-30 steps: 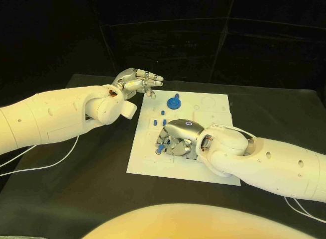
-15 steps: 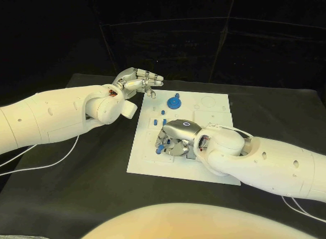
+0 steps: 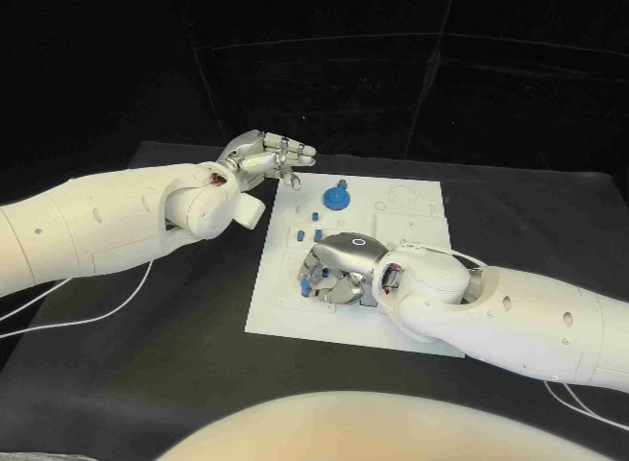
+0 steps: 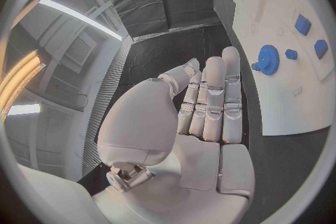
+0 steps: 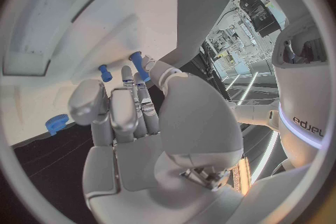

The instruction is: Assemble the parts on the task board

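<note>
Nearest to me, my right hand point(image 3: 345, 265) is above the near-middle of the task board point(image 3: 294, 312), palm toward the plate, fingers bent under it. From the head view I see a small blue peg point(image 3: 306, 286) at its fingertips on the board's left side. In the right wrist view the fingers point(image 5: 128, 102) are curled and close together, and a blue peg point(image 5: 139, 66) sits at their tips beside the thumb; a second blue peg point(image 5: 105, 73) stands just beside it on the white surface. I cannot tell whether the first peg is actually pinched or merely touched.

Just beyond the right hand, a few small blue pieces point(image 3: 307, 233) lie on the board, apart from the hand. Farther up lies the blue gear-shaped part point(image 3: 336, 198), flat on the far-middle of the plate; the left wrist view shows it as a toothed disc point(image 4: 267, 58) with small blue blocks point(image 4: 302, 24) near it.

Farthest out, my left hand point(image 3: 266, 158) hangs above the table point(image 3: 148, 355) just off the board's far-left corner. Its fingers point(image 4: 210, 98) are straight and side by side, thumb alongside, holding nothing and touching nothing.
</note>
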`<state>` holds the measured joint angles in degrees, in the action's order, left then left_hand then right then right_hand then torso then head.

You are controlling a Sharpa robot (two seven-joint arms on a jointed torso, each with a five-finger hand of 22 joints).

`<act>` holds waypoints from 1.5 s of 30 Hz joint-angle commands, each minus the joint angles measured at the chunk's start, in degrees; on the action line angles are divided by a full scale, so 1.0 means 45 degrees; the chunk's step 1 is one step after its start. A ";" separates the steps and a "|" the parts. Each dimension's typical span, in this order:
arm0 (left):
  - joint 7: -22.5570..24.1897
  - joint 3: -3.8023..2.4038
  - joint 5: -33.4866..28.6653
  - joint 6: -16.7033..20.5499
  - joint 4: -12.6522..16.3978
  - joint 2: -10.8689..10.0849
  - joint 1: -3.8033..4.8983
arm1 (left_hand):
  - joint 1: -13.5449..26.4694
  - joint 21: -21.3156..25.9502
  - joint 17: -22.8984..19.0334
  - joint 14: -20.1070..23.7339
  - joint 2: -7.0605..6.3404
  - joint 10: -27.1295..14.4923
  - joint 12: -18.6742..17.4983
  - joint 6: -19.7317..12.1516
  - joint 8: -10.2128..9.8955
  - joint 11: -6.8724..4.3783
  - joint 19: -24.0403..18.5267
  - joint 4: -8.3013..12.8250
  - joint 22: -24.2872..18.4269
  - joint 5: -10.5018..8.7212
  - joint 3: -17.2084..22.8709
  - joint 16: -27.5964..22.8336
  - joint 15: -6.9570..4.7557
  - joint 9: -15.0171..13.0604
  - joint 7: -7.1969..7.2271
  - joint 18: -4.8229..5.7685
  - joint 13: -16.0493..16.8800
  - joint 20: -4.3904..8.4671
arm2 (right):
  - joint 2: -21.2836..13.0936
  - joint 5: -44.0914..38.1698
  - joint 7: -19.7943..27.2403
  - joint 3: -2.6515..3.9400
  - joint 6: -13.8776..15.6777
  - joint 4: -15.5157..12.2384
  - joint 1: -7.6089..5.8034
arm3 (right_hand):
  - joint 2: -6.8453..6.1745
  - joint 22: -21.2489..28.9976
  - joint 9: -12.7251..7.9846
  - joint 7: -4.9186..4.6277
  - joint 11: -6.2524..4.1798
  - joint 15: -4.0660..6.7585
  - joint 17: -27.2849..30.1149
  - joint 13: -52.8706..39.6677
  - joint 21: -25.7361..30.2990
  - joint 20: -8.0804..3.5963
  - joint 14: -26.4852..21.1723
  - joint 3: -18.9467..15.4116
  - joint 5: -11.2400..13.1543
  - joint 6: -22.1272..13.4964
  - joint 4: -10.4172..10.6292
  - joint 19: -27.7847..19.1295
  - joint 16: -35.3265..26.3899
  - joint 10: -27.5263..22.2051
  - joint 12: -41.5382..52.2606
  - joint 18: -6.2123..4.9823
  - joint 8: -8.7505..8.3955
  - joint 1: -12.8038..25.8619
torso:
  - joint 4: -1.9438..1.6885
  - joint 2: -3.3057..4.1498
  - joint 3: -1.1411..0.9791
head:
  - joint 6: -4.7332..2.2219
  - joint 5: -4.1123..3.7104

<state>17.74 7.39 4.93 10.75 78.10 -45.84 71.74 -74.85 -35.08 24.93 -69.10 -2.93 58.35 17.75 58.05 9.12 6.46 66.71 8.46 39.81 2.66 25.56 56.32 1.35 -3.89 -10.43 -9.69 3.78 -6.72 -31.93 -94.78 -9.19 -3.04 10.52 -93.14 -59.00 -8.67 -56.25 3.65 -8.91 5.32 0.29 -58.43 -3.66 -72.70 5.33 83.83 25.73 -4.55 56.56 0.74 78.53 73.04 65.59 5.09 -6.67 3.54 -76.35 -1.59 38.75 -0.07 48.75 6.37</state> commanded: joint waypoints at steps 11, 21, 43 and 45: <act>-0.0028 -0.0011 -0.0040 -0.0173 0.0001 -0.0002 0.0017 | 0.0066 0.0064 -0.0030 0.0081 -0.0061 -0.0034 0.0059 -0.0034 0.0033 0.0036 -0.0084 0.0039 -0.0024 0.0056 0.0008 -0.0046 -0.0006 0.0013 -0.0080 -0.0171 -0.0011 -0.0022 | -0.0251 0.0471 0.0540 -0.0008 0.1658 -0.0262 -0.0011 | -0.0129 0.0322 0.0012 0.0108 -0.0051 -0.0050 0.0122 -0.0039 0.0232 0.0065 0.0198 -0.1271 -0.0048 -0.1981 0.0011 -0.0113 -0.0022 -0.0822 0.0051 0.0070 -0.0008 0.0081 | 0.0016 0.0004 -0.0011 | -0.0067 -0.0038; -0.0047 -0.0009 -0.0040 -0.0184 -0.0011 -0.0026 0.0017 | 0.0066 0.0064 -0.0030 0.0081 -0.0061 -0.0034 0.0059 -0.0034 0.0033 0.0036 -0.0084 0.0039 -0.0024 0.0056 0.0008 -0.0046 -0.0006 0.0013 -0.0080 -0.0171 -0.0011 -0.0022 | -0.1720 0.1276 0.0526 0.0016 0.2917 -0.1277 -0.0066 | 0.0125 0.0277 0.0180 -0.0053 -0.0049 -0.0051 0.0268 -0.0141 0.0209 0.0070 0.0170 -0.1830 -0.0399 -0.1014 0.0102 -0.0064 -0.0070 -0.0219 0.0705 0.0081 0.0333 -0.0019 | 0.0036 -0.0041 0.0009 | -0.0269 -0.0478; 0.0014 0.0022 -0.0040 -0.0196 0.0172 -0.0258 -0.0042 | 0.0065 0.0072 -0.0041 0.0088 -0.0062 -0.0035 0.0066 -0.0031 0.0039 0.0035 -0.0088 0.0045 -0.0030 0.0056 0.0005 -0.0047 -0.0005 0.0012 -0.0076 -0.0171 -0.0010 -0.0024 | -0.6570 0.3644 -0.3952 0.0028 0.2096 -0.3351 -0.0535 | 0.0513 -0.2857 0.0566 0.0578 -0.0861 0.0568 -0.3504 -1.4492 -0.1671 -0.0493 0.0776 -0.6314 -0.3022 -0.0130 0.3022 0.0999 0.2267 0.3246 1.5222 0.0597 0.2463 0.1832 | 0.0547 -0.0260 0.0067 | -0.0621 -0.1689; 0.0014 0.0026 -0.0040 -0.0197 0.0166 -0.0268 -0.0047 | 0.0072 0.0076 -0.0047 0.0092 -0.0057 -0.0030 0.0072 -0.0021 0.0046 0.0033 -0.0090 0.0040 -0.0034 0.0056 0.0002 -0.0047 -0.0004 0.0009 -0.0071 -0.0170 -0.0009 -0.0026 | -0.6618 0.3497 -0.4381 0.0025 0.2044 -0.3422 -0.0478 | 0.0322 -0.2882 0.0574 0.0573 -0.0850 0.0561 -0.3538 -1.4627 -0.1685 -0.0480 0.0776 -0.6779 -0.2984 -0.0213 0.3457 0.0998 0.2287 0.3252 1.5302 0.0601 0.2579 0.2011 | 0.0535 -0.0256 0.0068 | -0.0583 -0.1632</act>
<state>17.37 7.53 4.92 10.47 78.76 -46.98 71.50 -74.85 -35.08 24.80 -69.10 -2.93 58.35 17.75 58.05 9.12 6.46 66.71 8.46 39.71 2.66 25.56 56.32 1.35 -3.90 -10.43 -9.69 3.78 -6.72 -61.73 -78.27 -23.64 -2.91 20.63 -108.16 -61.23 -6.89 -69.17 6.17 -6.34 1.54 3.30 -74.31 -69.35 -80.04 2.88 83.94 -4.24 -17.97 56.04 16.01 82.84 83.14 80.02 73.83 -4.85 15.07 -67.71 0.72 37.67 0.26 45.96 -1.21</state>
